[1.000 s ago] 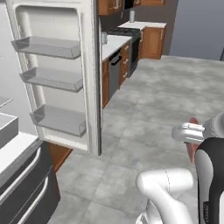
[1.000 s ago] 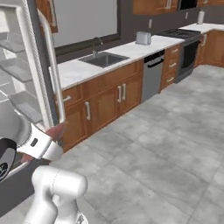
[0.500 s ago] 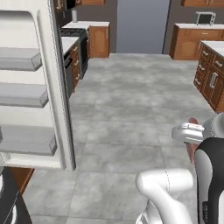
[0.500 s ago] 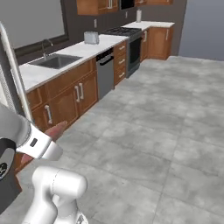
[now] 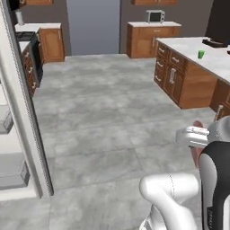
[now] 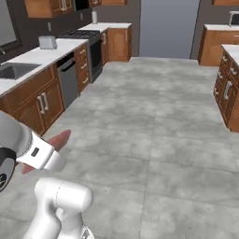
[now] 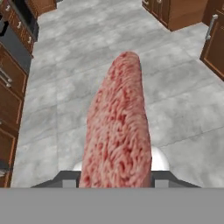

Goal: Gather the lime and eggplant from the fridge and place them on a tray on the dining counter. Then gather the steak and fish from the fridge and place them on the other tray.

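Note:
My gripper is shut on the steak, a long slab of red, marbled meat that sticks out ahead of the fingers over the grey floor. The steak's red end pokes out beside my white wrist, and it shows again under the hand. The fridge door stands open at the left edge, with white shelf bins on it. At the far right is the dining counter with its white marble top, and a dark flat tray lies at its far end. The lime, eggplant and fish are out of view.
A green cup stands on the dining counter. Wooden wall cabinets with a sink, dishwasher and stove run along the left. A microwave sits on the back counter. Wide grey tiled floor lies ahead.
The whole picture has swung: the base has turned away from the fridge door and the sink counter towards the open floor and the dining counter. The steak stays in the gripper.

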